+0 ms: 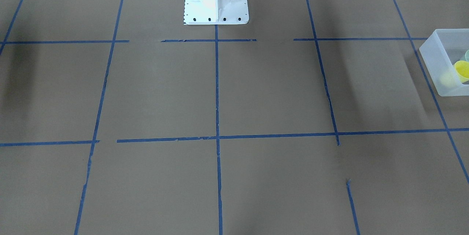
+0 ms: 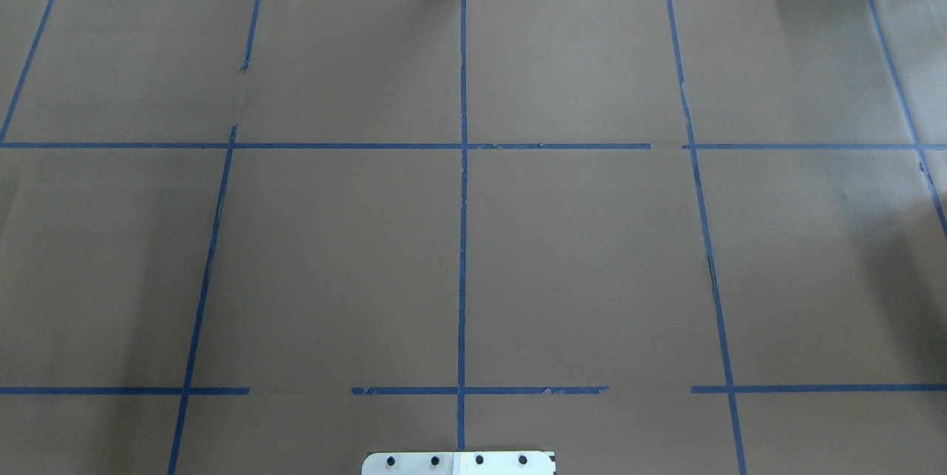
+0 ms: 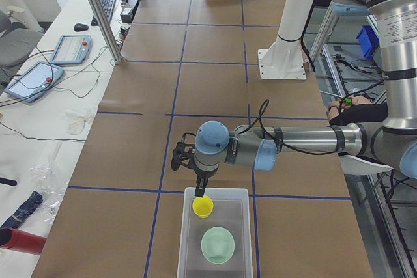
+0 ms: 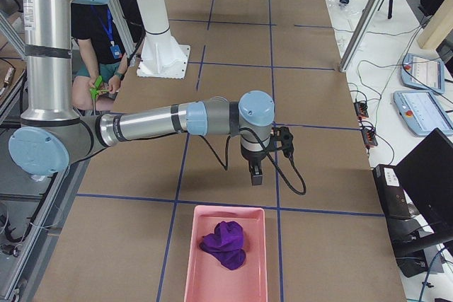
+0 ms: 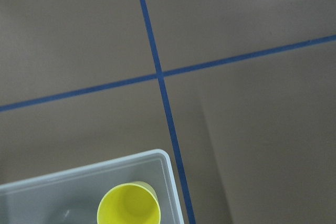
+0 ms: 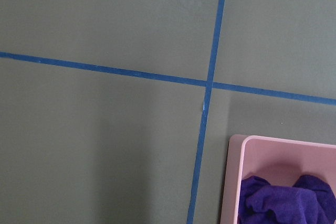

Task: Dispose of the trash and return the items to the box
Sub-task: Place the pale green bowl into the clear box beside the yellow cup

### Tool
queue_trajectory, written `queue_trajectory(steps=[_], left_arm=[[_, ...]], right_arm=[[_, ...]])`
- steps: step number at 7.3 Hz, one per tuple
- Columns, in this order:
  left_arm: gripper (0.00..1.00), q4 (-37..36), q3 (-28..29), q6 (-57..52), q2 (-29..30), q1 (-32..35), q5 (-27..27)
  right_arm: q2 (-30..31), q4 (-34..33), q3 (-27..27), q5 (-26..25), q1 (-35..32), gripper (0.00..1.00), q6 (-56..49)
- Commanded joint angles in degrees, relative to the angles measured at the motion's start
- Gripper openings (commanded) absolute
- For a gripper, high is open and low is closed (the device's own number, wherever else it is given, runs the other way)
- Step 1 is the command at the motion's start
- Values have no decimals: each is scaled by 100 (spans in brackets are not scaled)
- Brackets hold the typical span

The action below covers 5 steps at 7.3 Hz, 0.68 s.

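The yellow cup (image 3: 202,206) is a small, plain plastic tumbler, bright inside and out, standing mouth up; it is inside the box (image 3: 184,245), at the end nearest the table's middle and close to one corner. The mint-green bowl (image 3: 217,245) is low, round, pale and wider than the cup; it sits open side up in the same box, beside the cup but apart from it. The box is a rectangular, frosted-white bin, translucent enough for the cup's yellow to glow through its wall in the front-facing view; it rests at the table's end on the robot's left.

The left gripper (image 3: 201,192) hangs straight over the cup, its tip just at the rim; I cannot tell whether its jaws are spread or closed, but they are not pinching the cup.

Brown paper (image 2: 577,260) covers the table, crossed by a grid of blue tape lines (image 2: 463,238); a person (image 4: 92,26) sits behind the robot's white column.

At the opposite end a pink tray (image 4: 212,281) holds a crumpled purple cloth (image 4: 224,244); the right gripper (image 4: 255,175) points down over the paper just short of the tray, and how its jaws stand cannot be told either.
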<state>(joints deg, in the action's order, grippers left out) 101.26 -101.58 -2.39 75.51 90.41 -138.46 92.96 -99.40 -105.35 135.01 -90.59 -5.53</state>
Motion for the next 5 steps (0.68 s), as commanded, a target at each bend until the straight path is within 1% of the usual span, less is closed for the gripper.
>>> queue_trajectory(steps=[1, 2, 3, 4, 5], left_arm=[[100, -325, -63, -7, -45, -137, 238], [100, -474, -185, -7, -45, -147, 449], [100, -510, -265, -7, -19, -129, 451], [100, -572, -178, -7, -1, -129, 451], [100, -555, -247, -7, 16, -121, 486]], right_arm=[[177, -133, -107, -10, 68, 100, -26], [196, -150, -126, -19, 68, 100, -35], [196, -150, -126, -19, 68, 100, -27], [187, -150, -118, -19, 68, 100, -18], [187, -141, -117, -10, 76, 100, -18]])
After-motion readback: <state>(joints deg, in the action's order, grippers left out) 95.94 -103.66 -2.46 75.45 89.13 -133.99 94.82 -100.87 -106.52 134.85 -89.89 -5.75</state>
